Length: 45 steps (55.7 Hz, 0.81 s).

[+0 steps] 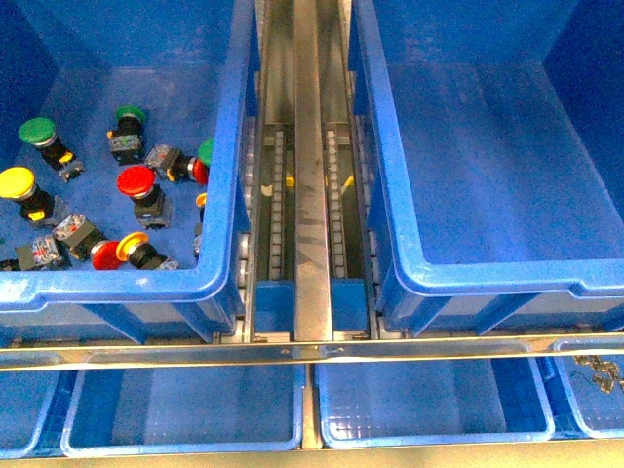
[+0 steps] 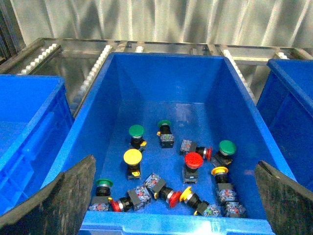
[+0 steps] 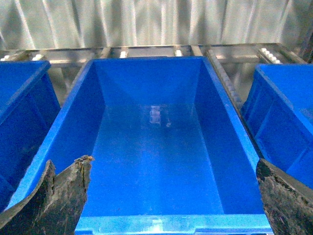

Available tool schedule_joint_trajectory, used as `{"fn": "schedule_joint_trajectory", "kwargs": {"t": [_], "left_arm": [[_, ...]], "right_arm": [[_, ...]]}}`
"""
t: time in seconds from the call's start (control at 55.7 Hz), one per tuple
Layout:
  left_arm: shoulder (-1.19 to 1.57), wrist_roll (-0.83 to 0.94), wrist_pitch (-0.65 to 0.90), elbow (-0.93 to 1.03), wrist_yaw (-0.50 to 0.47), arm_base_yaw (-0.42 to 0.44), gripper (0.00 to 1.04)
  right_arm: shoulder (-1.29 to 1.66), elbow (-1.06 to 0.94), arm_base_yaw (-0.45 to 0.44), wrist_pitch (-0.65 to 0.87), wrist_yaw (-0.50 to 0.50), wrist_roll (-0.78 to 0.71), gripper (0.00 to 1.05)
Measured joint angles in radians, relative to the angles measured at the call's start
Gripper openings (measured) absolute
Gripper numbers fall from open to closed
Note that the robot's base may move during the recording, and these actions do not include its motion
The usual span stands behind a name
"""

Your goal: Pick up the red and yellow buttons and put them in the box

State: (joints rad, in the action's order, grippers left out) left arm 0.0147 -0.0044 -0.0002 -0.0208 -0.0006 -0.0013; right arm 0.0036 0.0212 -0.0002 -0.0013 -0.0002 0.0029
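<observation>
Front view, and neither arm shows here: just two deep blue crates side by side, with a steel roller track (image 1: 310, 195) running between them. The left crate (image 1: 117, 285) holds the whole jumble. A red button (image 1: 136, 181) stands upright near the middle, a yellow button (image 1: 17, 182) sits at the far left, and more red and yellow ones lie tipped along the near wall. Green-capped buttons (image 1: 37, 131) are mixed in at the far side. The box (image 1: 487, 275) on the right is bare inside, so by the look of it this is the very first pick, with nothing delivered yet.

In the left wrist view, the left fingers (image 2: 63, 200) are spread wide and hold nothing, hanging above the button pile. The right fingers (image 3: 58, 196) are just as wide and empty, hovering over the box.

The next move calls for a drop onto one cap. The upright red one looks the cleanest target, with room around it. The fingers must steer clear of the green caps, and the crate walls are tall.

As for the surroundings, there are shallow blue trays (image 1: 185, 409) on the near side, below a metal rail, and a corrugated metal wall (image 2: 171, 19) beyond the rollers.
</observation>
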Motion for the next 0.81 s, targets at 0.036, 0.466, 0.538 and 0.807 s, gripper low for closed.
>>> {"fn": "schedule_joint_trajectory", "kwargs": {"t": [0.036,0.466,0.538,0.807], "left_arm": [[0.0,0.0,0.0,0.0,0.0,0.0,0.97],[0.0,0.0,0.0,0.0,0.0,0.0,0.97],[0.0,0.0,0.0,0.0,0.0,0.0,0.97],[0.0,0.0,0.0,0.0,0.0,0.0,0.97]], "right_arm": [[0.0,0.0,0.0,0.0,0.0,0.0,0.99],[0.0,0.0,0.0,0.0,0.0,0.0,0.99],[0.0,0.0,0.0,0.0,0.0,0.0,0.99],[0.0,0.0,0.0,0.0,0.0,0.0,0.99]]}}
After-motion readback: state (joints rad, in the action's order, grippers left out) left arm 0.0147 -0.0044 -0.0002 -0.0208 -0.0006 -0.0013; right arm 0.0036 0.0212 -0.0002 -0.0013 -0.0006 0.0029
